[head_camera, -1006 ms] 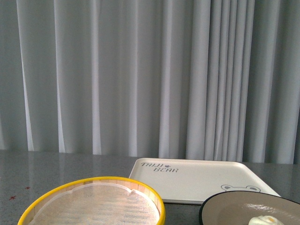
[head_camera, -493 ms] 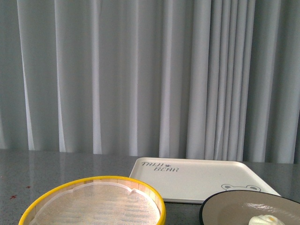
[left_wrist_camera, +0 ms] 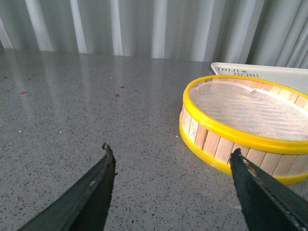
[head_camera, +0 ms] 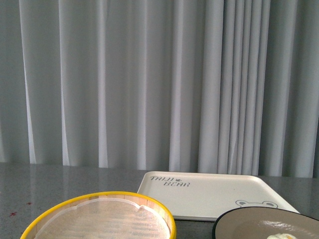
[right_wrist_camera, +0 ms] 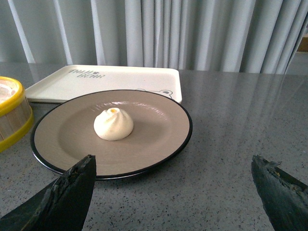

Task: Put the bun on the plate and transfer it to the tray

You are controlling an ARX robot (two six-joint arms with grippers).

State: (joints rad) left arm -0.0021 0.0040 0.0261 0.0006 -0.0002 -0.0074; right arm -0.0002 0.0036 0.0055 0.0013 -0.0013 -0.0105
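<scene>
The white bun [right_wrist_camera: 113, 124] with its pleated top rests near the middle of the black-rimmed beige plate [right_wrist_camera: 159, 126]; in the front view only its top [head_camera: 281, 237] peeks over the bottom edge on the plate [head_camera: 249, 221]. The cream tray [right_wrist_camera: 130, 79] [head_camera: 209, 191] with grey lettering lies flat just behind the plate. My right gripper [right_wrist_camera: 173, 166] is open, hovering over the bare counter short of the plate's near rim, one finger [right_wrist_camera: 72, 187] overlapping the rim's edge in view. My left gripper [left_wrist_camera: 171, 161] is open above the counter beside the steamer, holding nothing.
A yellow-rimmed bamboo steamer [left_wrist_camera: 240, 137] [head_camera: 99, 219] lined with white cloth stands left of the plate, and its yellow rim [right_wrist_camera: 9, 110] shows at the edge of the right wrist view. Grey speckled countertop [left_wrist_camera: 72, 106] stretches around; grey curtains [head_camera: 149, 79] hang behind.
The front view has tilted slightly: steamer, tray and plate sit a little lower in the picture, and less of the bun shows. Nothing was gripped or released.
</scene>
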